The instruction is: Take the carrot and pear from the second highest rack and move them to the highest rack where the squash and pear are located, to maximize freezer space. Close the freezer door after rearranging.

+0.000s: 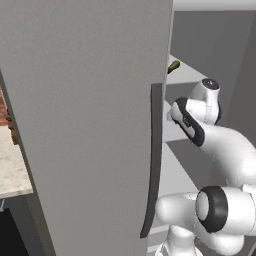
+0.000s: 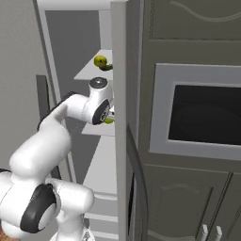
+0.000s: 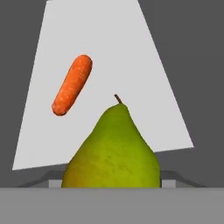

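speckled green pear (image 3: 111, 151), tapered orange carrot (image 3: 72, 85), flat grey shelf (image 3: 144, 74)

1. Tall dark grey-brown cabinet front (image 2: 188, 33) with raised panel moulding stands at right.
2. Built-in oven with pale grey frame (image 2: 162, 113) and black glass window (image 2: 207, 115) is set into it.
3. Lower cabinet doors carry small pale metal handles (image 2: 210, 232).
4. Speckled beige stone countertop (image 1: 12, 162) lies at far left, with what may be red brick wall (image 1: 3, 107) behind.

A built-in oven (image 2: 202, 113) with a dark window sits right of the fridge, grey cabinet doors (image 2: 188, 202) below it. Far left, a beige bench (image 1: 12, 165).
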